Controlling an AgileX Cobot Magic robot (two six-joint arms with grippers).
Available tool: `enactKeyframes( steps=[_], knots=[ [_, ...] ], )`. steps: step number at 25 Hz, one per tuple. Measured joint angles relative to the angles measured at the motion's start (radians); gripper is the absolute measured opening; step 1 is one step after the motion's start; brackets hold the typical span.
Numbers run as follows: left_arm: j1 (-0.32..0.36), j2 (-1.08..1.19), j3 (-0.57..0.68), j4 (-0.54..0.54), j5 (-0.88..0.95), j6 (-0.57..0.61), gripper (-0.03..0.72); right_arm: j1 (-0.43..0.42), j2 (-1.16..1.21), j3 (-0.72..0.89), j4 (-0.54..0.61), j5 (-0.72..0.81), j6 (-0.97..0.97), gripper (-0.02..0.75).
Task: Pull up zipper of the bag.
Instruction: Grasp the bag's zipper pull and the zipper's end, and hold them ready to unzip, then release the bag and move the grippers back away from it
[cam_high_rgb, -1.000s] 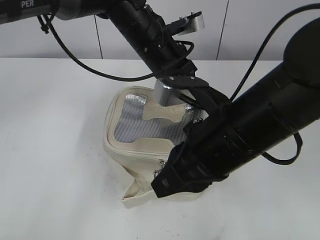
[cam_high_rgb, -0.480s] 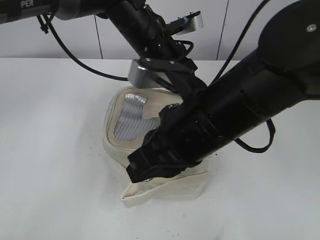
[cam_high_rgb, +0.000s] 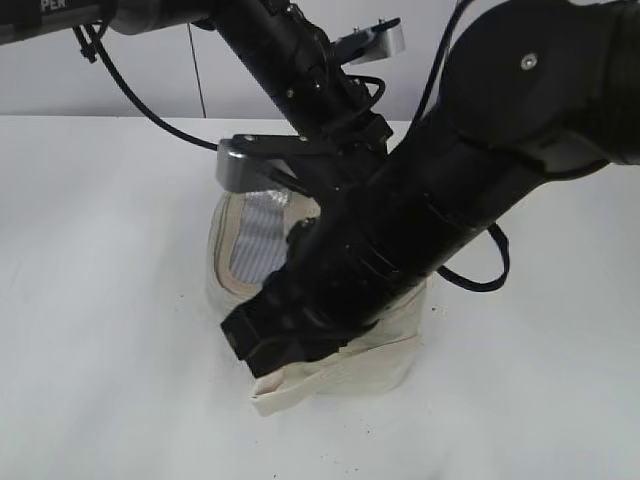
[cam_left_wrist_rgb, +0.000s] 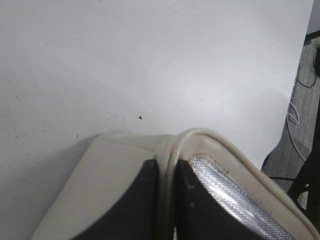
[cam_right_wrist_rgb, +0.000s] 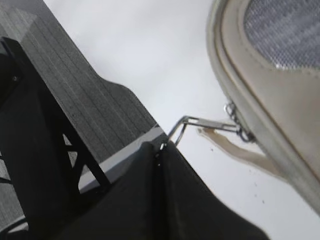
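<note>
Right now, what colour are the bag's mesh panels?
Silvery grey mesh panel, set in the cream bag; clearest in the right wrist view.

Cream bag (cam_high_rgb: 385, 360) sits upright; zipper (cam_right_wrist_rgb: 235, 125) pull stretched taut sideways.

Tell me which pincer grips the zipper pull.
The right pincer: its tips clamp the metal pull, while the left pincer pinches the bag at its rim.

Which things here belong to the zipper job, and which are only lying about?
For the job:
- bag
- zipper
- metal pull, pinched in the right gripper
- left gripper, clamped on the lid's rim

Not for the job:
- white table
- loose cables beyond its edge
</note>
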Motion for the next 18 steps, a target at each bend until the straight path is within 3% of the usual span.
enactKeyframes(
  steps=[3,6,10,13,16,18],
  knots=[
    [0.001,0.000,-0.001,0.006,-0.013,-0.002,0.063,0.008,-0.030,0.000,-0.127,0.070,0.139,0.080],
    [0.001,0.000,-0.002,0.012,-0.017,-0.003,0.083,0.009,-0.074,0.000,-0.254,0.125,0.261,0.246],
    [0.001,-0.006,-0.011,0.017,-0.036,-0.006,0.256,0.006,-0.165,0.000,-0.381,0.164,0.378,0.498],
    [0.004,-0.029,-0.012,0.032,-0.051,-0.008,0.349,-0.019,-0.240,-0.001,-0.457,0.171,0.445,0.559],
    [0.006,-0.069,-0.012,0.068,-0.053,-0.025,0.375,-0.092,-0.290,-0.001,-0.503,0.172,0.467,0.573],
    [0.006,-0.107,-0.012,0.146,-0.053,-0.066,0.380,-0.168,-0.303,-0.001,-0.517,0.173,0.468,0.576]
  ],
)
